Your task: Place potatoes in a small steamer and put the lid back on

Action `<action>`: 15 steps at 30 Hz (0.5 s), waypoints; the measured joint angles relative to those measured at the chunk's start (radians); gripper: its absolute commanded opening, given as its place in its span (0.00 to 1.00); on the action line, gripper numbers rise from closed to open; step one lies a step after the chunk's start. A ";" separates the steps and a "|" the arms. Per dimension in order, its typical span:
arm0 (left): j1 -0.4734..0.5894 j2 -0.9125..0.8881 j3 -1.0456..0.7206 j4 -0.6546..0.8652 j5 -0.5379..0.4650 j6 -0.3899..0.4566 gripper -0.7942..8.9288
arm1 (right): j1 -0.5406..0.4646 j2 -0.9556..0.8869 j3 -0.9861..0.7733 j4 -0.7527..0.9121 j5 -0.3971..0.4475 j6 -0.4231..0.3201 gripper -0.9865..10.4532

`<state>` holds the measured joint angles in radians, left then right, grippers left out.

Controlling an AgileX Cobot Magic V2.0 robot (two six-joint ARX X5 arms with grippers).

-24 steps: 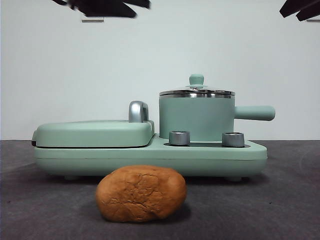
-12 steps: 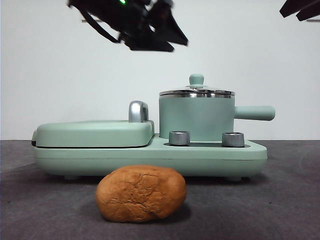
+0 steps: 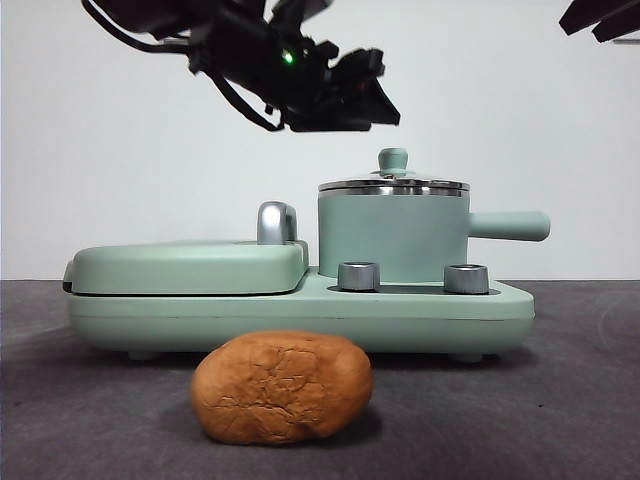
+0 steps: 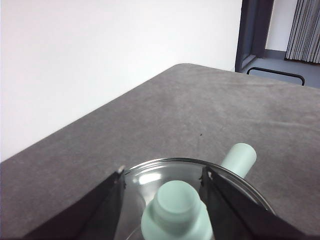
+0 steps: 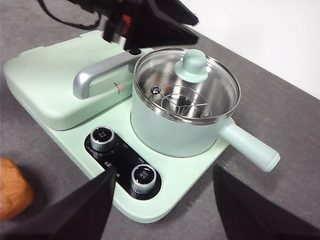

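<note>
The orange-brown potato (image 3: pixel 282 387) lies on the grey table in front of the appliance; its end shows in the right wrist view (image 5: pixel 12 187). The mint-green steamer (image 3: pixel 392 235) (image 5: pixel 170 127) stands on the appliance base, its handle pointing right. The glass lid (image 3: pixel 393 183) (image 5: pixel 200 102) (image 4: pixel 150 177) sits on it. My left gripper (image 3: pixel 383 103) (image 4: pixel 162 171) hangs open just above and left of the lid's knob (image 4: pixel 175 210), not touching it. It also shows in the right wrist view (image 5: pixel 165 20). My right gripper (image 5: pixel 164 172) is open and empty, waiting high at the right (image 3: pixel 600 15).
The flat green grill cover (image 3: pixel 185 265) with a silver handle (image 3: pixel 277 222) takes up the appliance's left half. Two steel dials (image 3: pixel 359 276) (image 3: pixel 466 278) sit on the base in front of the steamer. The table's far edge shows in the left wrist view (image 4: pixel 150 80).
My left arm has come down and to the right from the top left corner, to just beside the lid's knob. The potato, the steamer, the lid and the right arm have not moved.
</note>
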<state>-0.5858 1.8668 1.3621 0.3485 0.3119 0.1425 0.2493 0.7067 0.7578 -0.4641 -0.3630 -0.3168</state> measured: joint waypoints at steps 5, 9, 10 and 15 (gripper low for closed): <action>0.000 0.041 0.042 -0.001 0.000 -0.005 0.34 | 0.000 0.000 0.000 0.000 0.000 0.000 0.36; -0.002 0.051 0.062 0.000 0.000 -0.031 0.34 | 0.000 0.000 0.000 0.000 0.000 0.000 0.36; -0.002 0.051 0.062 -0.001 0.000 -0.040 0.34 | 0.000 0.000 0.000 0.000 0.000 0.000 0.36; -0.002 0.064 0.062 -0.027 0.000 -0.058 0.34 | 0.000 0.000 0.000 0.000 0.000 0.000 0.36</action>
<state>-0.5880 1.9312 1.4242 0.3218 0.3119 0.0845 0.2493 0.7067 0.7578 -0.4641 -0.3630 -0.3172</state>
